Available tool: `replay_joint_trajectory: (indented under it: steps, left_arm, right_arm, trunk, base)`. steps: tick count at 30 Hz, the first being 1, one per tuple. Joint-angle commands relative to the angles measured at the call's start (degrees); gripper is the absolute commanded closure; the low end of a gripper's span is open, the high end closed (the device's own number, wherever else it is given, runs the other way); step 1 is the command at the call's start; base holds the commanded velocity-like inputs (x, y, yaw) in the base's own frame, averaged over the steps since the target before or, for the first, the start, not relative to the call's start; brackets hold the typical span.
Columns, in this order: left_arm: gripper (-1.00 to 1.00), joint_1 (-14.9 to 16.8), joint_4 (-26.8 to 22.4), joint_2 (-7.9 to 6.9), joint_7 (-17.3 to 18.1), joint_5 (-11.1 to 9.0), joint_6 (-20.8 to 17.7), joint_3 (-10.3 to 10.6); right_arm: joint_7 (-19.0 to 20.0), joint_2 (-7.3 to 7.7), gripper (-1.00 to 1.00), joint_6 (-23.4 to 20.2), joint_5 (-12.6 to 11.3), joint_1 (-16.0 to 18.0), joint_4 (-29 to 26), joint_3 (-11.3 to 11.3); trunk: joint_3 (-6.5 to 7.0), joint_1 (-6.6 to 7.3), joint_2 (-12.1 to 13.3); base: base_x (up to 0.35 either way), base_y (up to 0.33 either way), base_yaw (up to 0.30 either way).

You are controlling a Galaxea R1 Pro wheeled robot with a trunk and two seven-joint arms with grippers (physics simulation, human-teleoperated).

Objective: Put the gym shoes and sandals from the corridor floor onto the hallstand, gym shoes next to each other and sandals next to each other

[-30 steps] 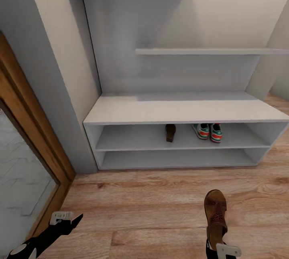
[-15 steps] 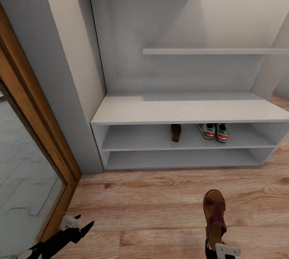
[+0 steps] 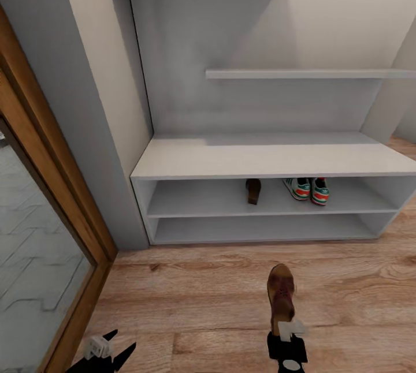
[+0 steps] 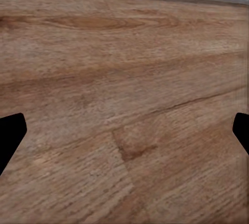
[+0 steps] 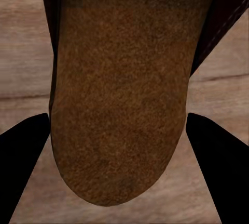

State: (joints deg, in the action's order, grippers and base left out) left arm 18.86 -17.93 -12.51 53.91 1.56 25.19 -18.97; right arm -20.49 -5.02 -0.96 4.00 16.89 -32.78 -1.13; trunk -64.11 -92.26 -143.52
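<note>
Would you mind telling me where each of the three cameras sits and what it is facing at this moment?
Head view: from the robot's head, looking forward and down at the hallstand and corridor floor; both grippers show at the lower edge, the right gripper holding a sandal.
Left wrist view: on the left arm, looking along the open left gripper at bare floor planks; dark fingertips at both sides.
Right wrist view: on the right arm, looking along its fingers at the sandal's footbed.
Shared: head and right wrist views both show the held sandal.

No text, label, brand, number or sign can be read: none on the hallstand [image 3: 260, 159], the gym shoes [image 3: 306, 189], either sandal, or the corridor floor [image 3: 202, 292].
</note>
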Motion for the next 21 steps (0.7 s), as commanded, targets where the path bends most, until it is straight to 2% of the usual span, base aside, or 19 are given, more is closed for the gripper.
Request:
replay_joint_trajectory:
  steps: [1, 4, 5, 10, 13, 18, 21]
  left_arm:
    - [-1.0, -0.1, 0.1, 0.02, 0.4, 0.2, 0.2, -0.4]
    - [-1.0, -0.3, 0.1, 0.04, 0.4, 0.2, 0.3, -0.3]
    - [-1.0, -0.3, 0.1, 0.07, 0.4, 0.2, 0.3, -0.3]
    - [-1.0, -0.4, 0.0, 0.11, 0.4, 0.2, 0.3, -0.3]
    - [-1.0, -0.4, 0.0, 0.11, 0.4, 0.2, 0.4, -0.3]
    - [-1.0, -0.4, 0.0, 0.16, 0.4, 0.2, 0.3, -0.3]
    - [-1.0, -0.4, 0.0, 0.28, 0.4, 0.3, 0.2, -0.1]
  right_arm:
    - [-0.4, -1.36, 1.0, -3.1, 0.4, 0.8, -1.4, 0.0]
    - [-0.5, -3.83, 1.0, -8.1, 0.4, 3.5, -3.0, 0.0]
    - [-0.6, -4.89, 1.0, -10.4, 0.4, 5.3, -3.3, 0.0]
    - [-0.7, -4.98, 1.0, -18.9, 0.3, 12.7, -3.3, 0.0]
    - [-0.7, -4.98, 1.0, -21.7, 0.2, 15.6, -3.4, 0.0]
    - [-0.7, -4.98, 1.0, -23.1, 0.1, 18.5, -4.1, 0.0]
    - [-0.7, -4.98, 1.0, -23.1, 0.0, 18.6, -4.0, 0.0]
  trunk:
    - [-0.05, 0.01, 0.0]
    - [-0.05, 0.01, 0.0]
    - [-0.05, 0.01, 0.0]
    - [-0.05, 0.01, 0.0]
    - [-0.05, 0.01, 0.0]
    - [-0.05, 0.01, 0.0]
    - [-0.05, 0.01, 0.0]
  base:
    - [0.0, 0.0, 0.0]
    - [0.0, 0.0, 0.0]
    - [0.0, 0.0, 0.0]
    - [0.0, 0.0, 0.0]
    - [0.0, 0.0, 0.0]
    - [0.0, 0.0, 0.0]
    - [0.0, 0.0, 0.0]
